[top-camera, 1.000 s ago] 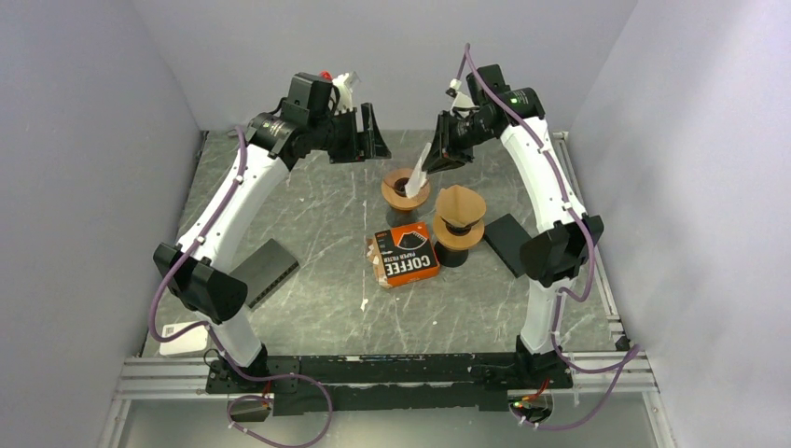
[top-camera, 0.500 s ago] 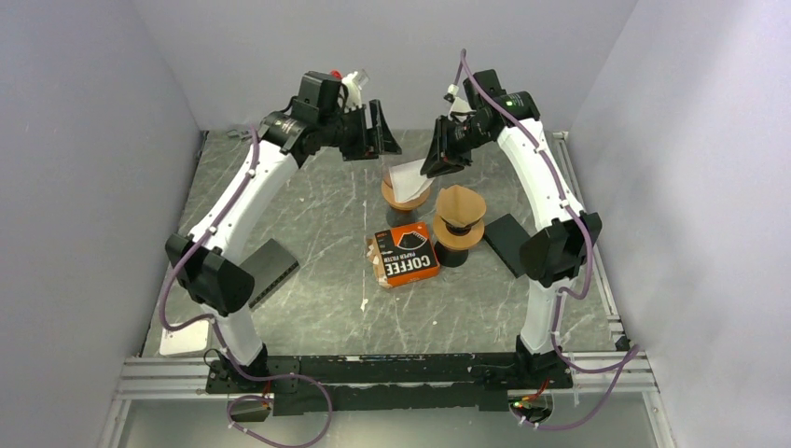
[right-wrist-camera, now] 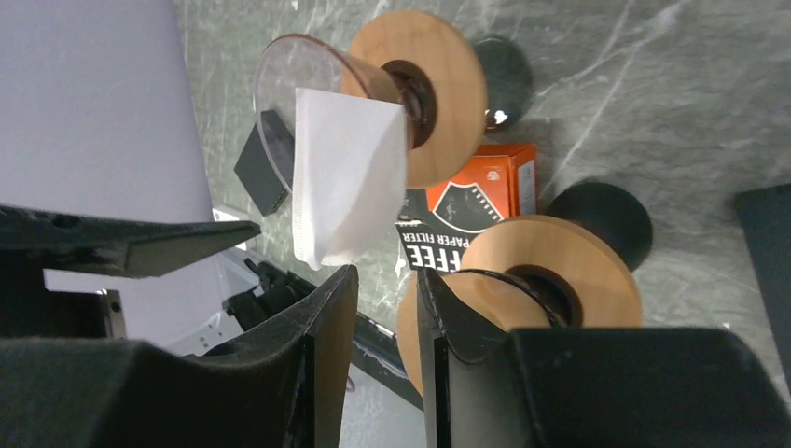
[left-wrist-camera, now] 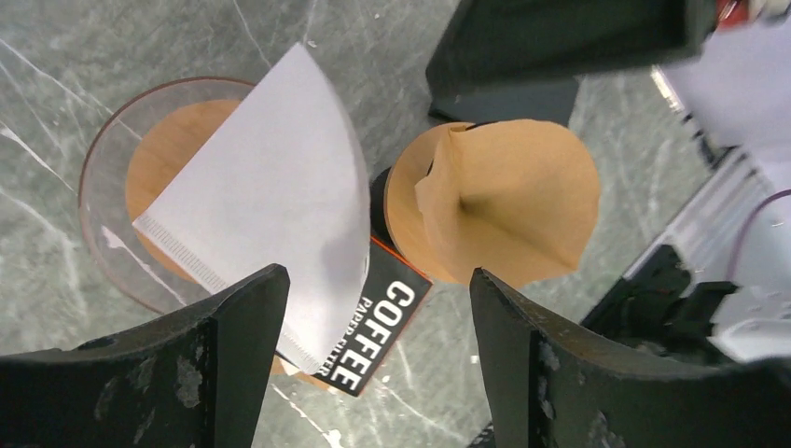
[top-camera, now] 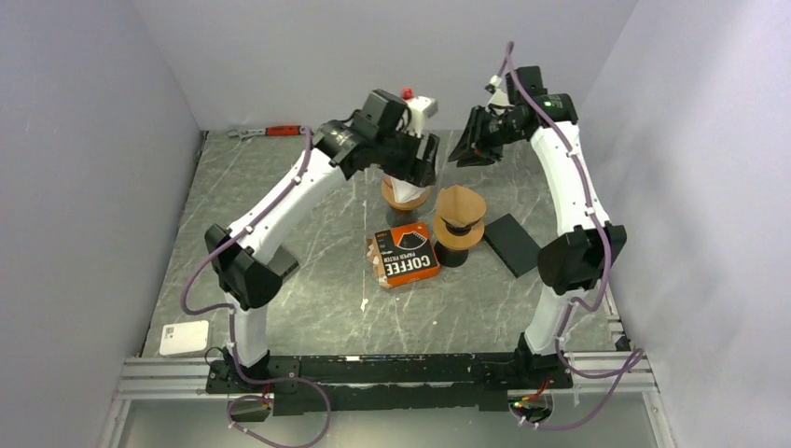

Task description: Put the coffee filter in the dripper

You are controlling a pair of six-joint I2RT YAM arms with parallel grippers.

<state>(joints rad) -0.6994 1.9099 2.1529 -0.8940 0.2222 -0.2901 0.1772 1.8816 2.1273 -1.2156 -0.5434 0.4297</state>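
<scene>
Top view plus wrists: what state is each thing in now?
white filter, folded flat, leaning in glass dripper, overhanging rim, unheld
glass dripper, upright
brown filter, opened, seated in second dripper
coffee filter box, lying flat, label up
left tool, open, empty, above white filter
right tool, slightly open, empty

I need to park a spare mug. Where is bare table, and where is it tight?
Bare marble lies between the coffee filter box and the arms' base rail, and at back left in front of the red-handled tool. Tight: white-filter dripper, brown-filter dripper, box and black pad cluster together.
</scene>
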